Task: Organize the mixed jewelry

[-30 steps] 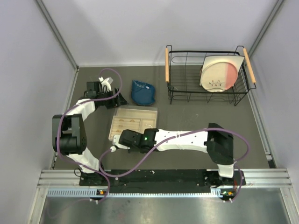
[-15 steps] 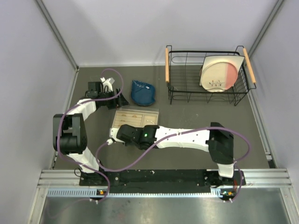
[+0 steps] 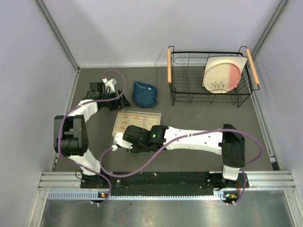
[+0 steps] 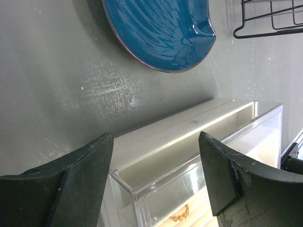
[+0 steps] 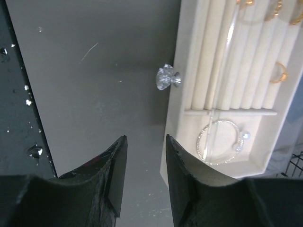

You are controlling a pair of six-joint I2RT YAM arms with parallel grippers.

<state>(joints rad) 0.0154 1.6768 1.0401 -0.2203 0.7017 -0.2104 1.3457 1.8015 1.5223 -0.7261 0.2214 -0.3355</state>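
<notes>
The right hand (image 5: 146, 138) is hovering low over the counter (image 5: 85, 104), its fingers partly apart with nothing between them. It is gripping nothing. Just beyond the fingertips, and apart from them, is the crystal knob (image 5: 168, 77) on the front of the pale tray (image 5: 174, 142). The hand is lined up with that knob, which suggests the knob is what it is here for: it is the only handle for sliding the tray.

The jewelry is sitting in that tray. The gold rings (image 5: 279, 72) are tucked into the slots between the padded rolls, which grip them upright and apart. The silver hoop (image 5: 220, 142) is too wide for a slot, so it is lying flat in the open compartment at the end of the rolls.

At the far-left end, the left hand (image 4: 156, 137) is spread wide and empty, straddling the edge of the clear case (image 4: 189, 142). It is probably waiting there to brace the case so it does not skid when the tray is moved. Whether it is actually touching the case, the views are not showing. A small gold piece (image 4: 180, 217) is glinting inside the case.
</notes>
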